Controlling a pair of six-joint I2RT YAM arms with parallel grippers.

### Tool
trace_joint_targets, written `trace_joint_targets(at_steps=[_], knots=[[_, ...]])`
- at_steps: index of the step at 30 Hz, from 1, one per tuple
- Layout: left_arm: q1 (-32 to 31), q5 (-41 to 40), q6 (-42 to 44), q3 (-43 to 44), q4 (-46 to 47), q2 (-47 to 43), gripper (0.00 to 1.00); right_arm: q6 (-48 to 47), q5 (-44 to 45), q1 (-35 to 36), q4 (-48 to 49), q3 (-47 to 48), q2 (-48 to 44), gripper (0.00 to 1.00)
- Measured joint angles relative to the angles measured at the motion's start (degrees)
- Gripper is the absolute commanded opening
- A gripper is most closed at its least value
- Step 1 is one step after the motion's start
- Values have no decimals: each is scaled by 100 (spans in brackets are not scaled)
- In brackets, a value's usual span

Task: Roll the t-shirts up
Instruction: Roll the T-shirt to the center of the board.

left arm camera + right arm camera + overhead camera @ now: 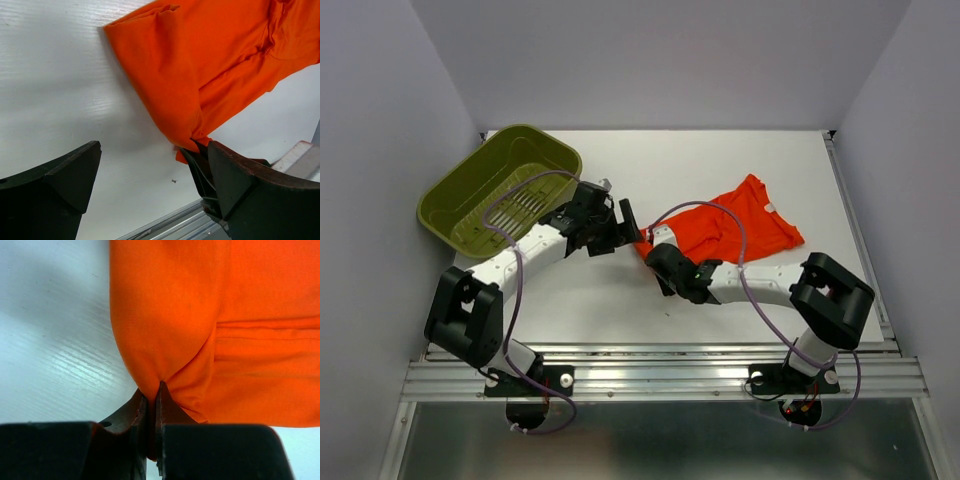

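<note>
Corner of the orange t-shirt (740, 225) is pinched tight in my right claw (152, 395), likely to pull it flat on the white table (720, 160); my left claw (152, 150) gapes wide, empty, just beside.

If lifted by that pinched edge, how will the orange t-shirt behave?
Probably floppy: the t-shirt puckers and folds around the right gripper, so it would drape, not hold shape. Likely light, being thin cloth. Pushed across the table, it would likely bunch rather than slide.
</note>
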Motion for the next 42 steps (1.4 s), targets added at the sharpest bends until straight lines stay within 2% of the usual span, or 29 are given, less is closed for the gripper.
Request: trace_joint_targets(at_steps=[14, 21, 24, 27, 29, 30, 32, 33, 34, 35, 36, 37, 40, 42], knots=[[-4, 525, -199, -452, 1685, 1110, 98, 94, -378, -72, 254, -225, -297, 1], [-28, 739, -188, -533, 2286, 1539, 93, 144, -439, -109, 260, -264, -345, 1], [-28, 789, -188, -533, 2533, 1648, 86, 164, -457, -111, 267, -273, -345, 1], [-31, 866, -203, -525, 2763, 1788, 75, 179, -476, -111, 267, -286, -345, 1], [-31, 903, -219, -505, 2892, 1873, 64, 179, -479, -111, 264, -286, -345, 2], [-33, 896, -205, -485, 2927, 1915, 54, 177, -479, -111, 262, -286, -345, 3], [-35, 859, -181, -450, 2918, 2017, 43, 177, -476, -111, 260, -286, -345, 13], [-39, 809, -162, -422, 2872, 2052, 29, 175, -479, -111, 256, -286, -345, 18], [-57, 752, -140, -380, 2793, 2068, 23, 170, -476, -111, 249, -286, -345, 31], [-74, 693, -118, -328, 2682, 2074, 16, 181, -476, -111, 240, -286, -345, 38], [-101, 647, -101, -264, 2575, 2076, 0, 146, -479, -114, 238, -286, -345, 45], [-120, 610, -79, -210, 2476, 2076, 0, 142, -481, -114, 227, -286, -345, 58], [-151, 509, -55, -70, 2225, 2076, 0, 90, -476, -114, 168, -282, -345, 71], [-155, 439, -63, 4, 2026, 2076, 0, 50, -474, -114, 70, -256, -345, 75]])
